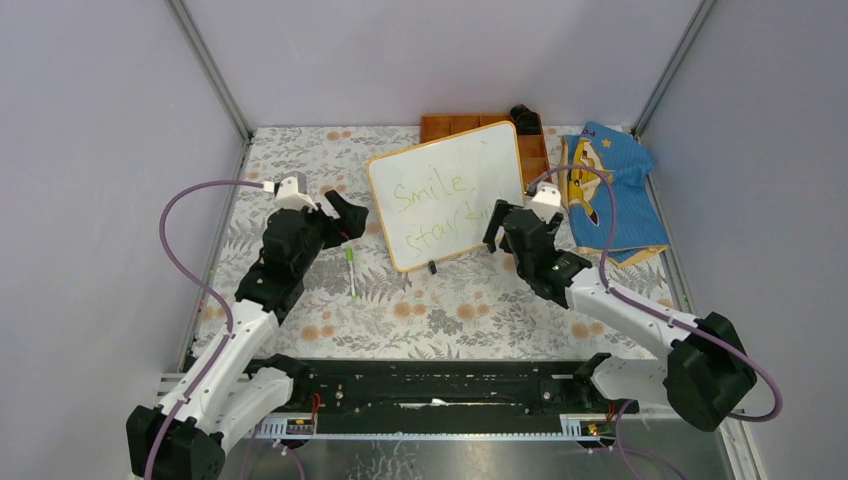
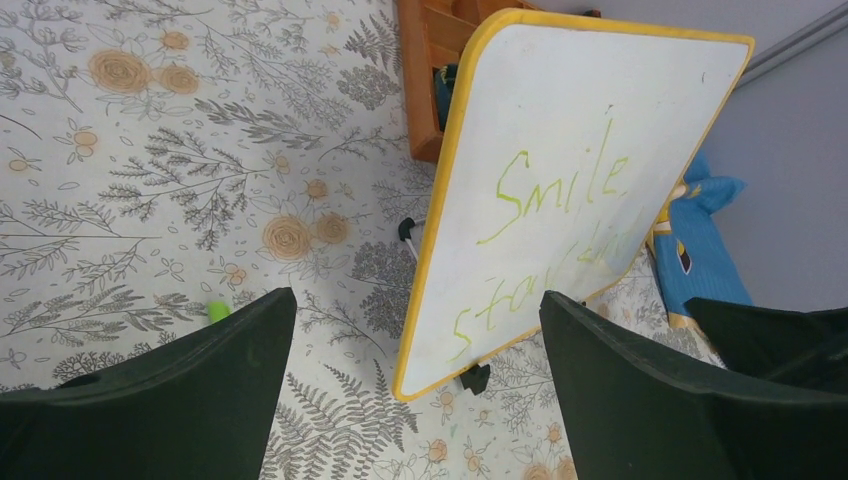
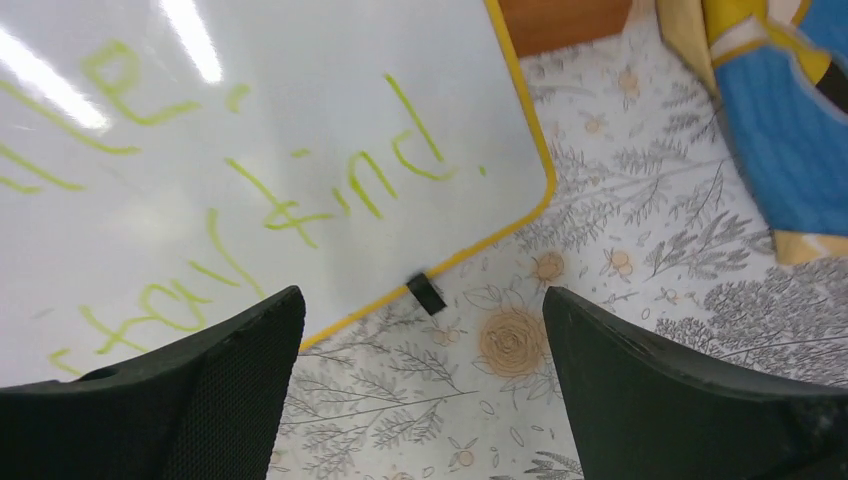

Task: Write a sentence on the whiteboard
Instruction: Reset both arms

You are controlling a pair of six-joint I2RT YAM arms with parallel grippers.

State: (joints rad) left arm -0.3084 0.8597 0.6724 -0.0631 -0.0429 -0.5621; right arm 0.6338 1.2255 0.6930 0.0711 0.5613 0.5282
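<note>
Both claws are spread wide, nothing in either. The left gripper (image 1: 348,222) hangs near a thin green marker (image 1: 351,270) lying on the floral tablecloth (image 1: 450,310). The right gripper (image 1: 497,228) sits just beside the small yellow-framed white whiteboard (image 1: 455,190), propped mid-table on black feet. The yellow-green handwritten sentence (image 1: 440,200) looks done. Risk imo: the right arm bumps the board over or smears the ink. Count: two grippers, one marker, one board, two lines of writing.
</note>
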